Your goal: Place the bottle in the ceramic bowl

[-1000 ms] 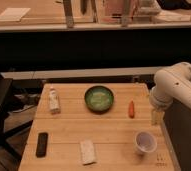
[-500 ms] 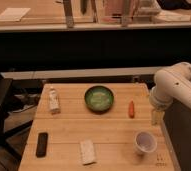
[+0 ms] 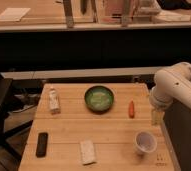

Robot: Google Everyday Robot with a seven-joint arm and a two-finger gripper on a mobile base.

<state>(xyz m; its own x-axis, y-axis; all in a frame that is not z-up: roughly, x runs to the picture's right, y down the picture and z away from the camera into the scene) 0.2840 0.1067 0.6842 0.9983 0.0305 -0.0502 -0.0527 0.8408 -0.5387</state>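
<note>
- The gripper (image 3: 157, 118) hangs off the end of the white arm (image 3: 176, 87), pointing down over the right edge of the wooden table (image 3: 109, 130). Its jaws are spread wide with nothing between them.
- The bottle (image 3: 53, 100) is way over on the far side of the table from the gripper, near the left edge, sitting on the wood with its cap at the far end. Nothing is touching it.
- The green bowl (image 3: 99, 99) sits between the bottle and the gripper, roughly mid-table and toward the back. The bottle is beside it with a clear gap, not in it yet.
- The closest thing to the gripper is a small orange carrot-looking piece (image 3: 131, 109), just to its left on the table and not touching it.
- A white cup (image 3: 145, 142) stands upright a bit nearer the camera than the gripper, slightly to its left.
- Further left along the front edge there's a flat white packet (image 3: 88, 151), then a dark flat rectangular thing (image 3: 41, 144), both well apart from the gripper.
</note>
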